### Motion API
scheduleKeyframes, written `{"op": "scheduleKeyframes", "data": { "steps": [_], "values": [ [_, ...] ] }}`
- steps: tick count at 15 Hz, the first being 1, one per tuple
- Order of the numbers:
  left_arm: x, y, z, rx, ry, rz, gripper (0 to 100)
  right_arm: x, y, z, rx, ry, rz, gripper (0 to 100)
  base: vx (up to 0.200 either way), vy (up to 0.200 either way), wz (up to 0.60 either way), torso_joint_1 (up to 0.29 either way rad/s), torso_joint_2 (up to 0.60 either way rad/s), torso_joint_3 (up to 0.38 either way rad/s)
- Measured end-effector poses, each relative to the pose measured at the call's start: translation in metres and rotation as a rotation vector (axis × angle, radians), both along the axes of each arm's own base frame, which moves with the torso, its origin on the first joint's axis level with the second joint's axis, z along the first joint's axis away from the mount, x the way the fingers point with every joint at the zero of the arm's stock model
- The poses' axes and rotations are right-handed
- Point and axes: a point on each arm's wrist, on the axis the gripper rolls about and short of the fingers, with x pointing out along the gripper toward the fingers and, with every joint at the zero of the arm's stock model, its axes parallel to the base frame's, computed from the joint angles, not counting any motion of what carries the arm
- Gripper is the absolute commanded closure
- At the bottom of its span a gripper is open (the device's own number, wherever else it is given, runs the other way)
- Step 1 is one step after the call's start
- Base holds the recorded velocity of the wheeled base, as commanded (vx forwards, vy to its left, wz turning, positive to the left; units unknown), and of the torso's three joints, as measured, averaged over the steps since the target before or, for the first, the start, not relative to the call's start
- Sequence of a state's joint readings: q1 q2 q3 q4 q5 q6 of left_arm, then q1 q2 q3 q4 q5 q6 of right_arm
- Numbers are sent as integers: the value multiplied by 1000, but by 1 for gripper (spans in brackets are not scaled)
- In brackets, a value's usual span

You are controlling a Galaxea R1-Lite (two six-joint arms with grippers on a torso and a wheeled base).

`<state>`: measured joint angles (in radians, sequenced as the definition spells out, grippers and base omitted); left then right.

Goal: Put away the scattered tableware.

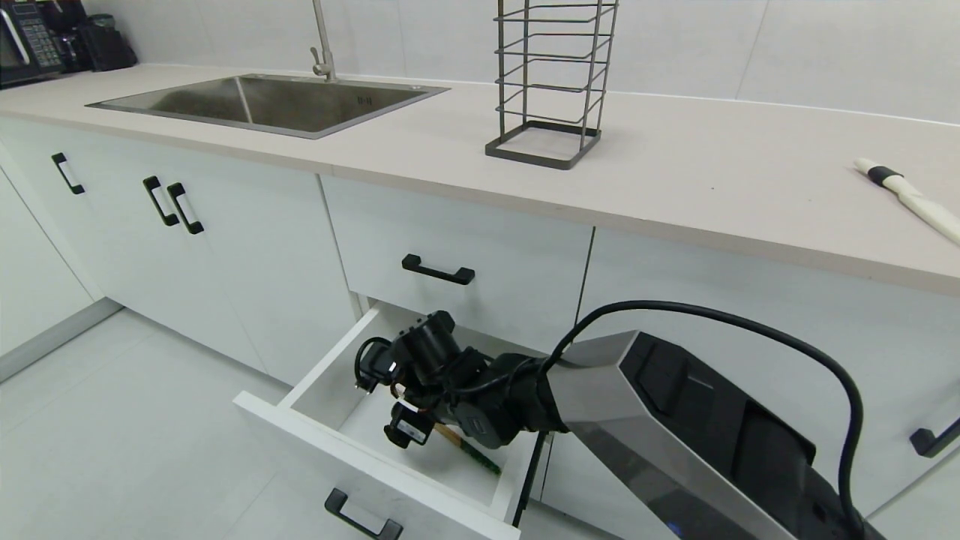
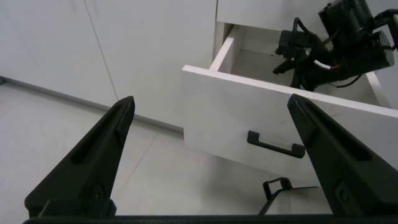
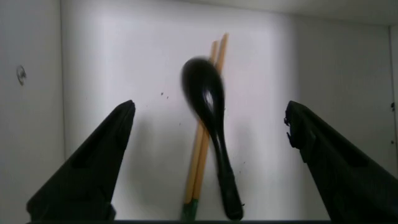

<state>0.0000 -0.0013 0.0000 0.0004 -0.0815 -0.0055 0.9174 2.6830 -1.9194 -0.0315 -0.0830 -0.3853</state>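
A black spoon (image 3: pixel 211 124) lies in the open white drawer (image 1: pixel 352 442), resting across a pair of wooden chopsticks (image 3: pixel 202 143) with green ends (image 1: pixel 472 452). My right gripper (image 3: pixel 209 109) hangs open just above them inside the drawer (image 3: pixel 112 68), nothing between its fingers; in the head view it (image 1: pixel 409 429) sits low in the drawer. My left gripper (image 2: pixel 211 99) is open and empty, held out in front of the drawer front (image 2: pixel 249 106), apart from it. On the counter at the far right lies a white utensil with a black band (image 1: pixel 911 199).
A wire rack (image 1: pixel 551 82) stands on the counter (image 1: pixel 712 172), right of the steel sink (image 1: pixel 270 101). A shut drawer with a black handle (image 1: pixel 437 270) sits directly above the open one. Cabinet doors lie to the left, bare floor (image 1: pixel 135 435) below.
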Motion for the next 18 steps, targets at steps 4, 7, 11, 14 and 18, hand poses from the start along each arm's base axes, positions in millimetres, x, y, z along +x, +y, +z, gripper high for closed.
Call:
{"op": "scheduleKeyframes", "data": {
  "steps": [4, 7, 11, 14, 18],
  "values": [
    [0, 0, 0, 0, 0, 0, 0, -12, 0, 49, 58, -43, 18, 0, 0, 0, 0, 0, 0, 0],
    [0, 0, 0, 0, 0, 0, 0, -36, -12, 81, 61, -41, 47, 0, 0, 0, 0, 0, 0, 0],
    [0, 0, 0, 0, 0, 0, 0, -70, -52, 99, 47, -23, 66, 0, 0, 0, 0, 0, 0, 0],
    [0, 0, 0, 0, 0, 0, 0, -101, -90, 113, 85, -35, 81, 0, 0, 0, 0, 0, 0, 0],
    [0, 0, 0, 0, 0, 0, 0, -131, -131, 122, 234, -83, 81, 0, 0, 0, 0, 0, 0, 0]
  ]
}}
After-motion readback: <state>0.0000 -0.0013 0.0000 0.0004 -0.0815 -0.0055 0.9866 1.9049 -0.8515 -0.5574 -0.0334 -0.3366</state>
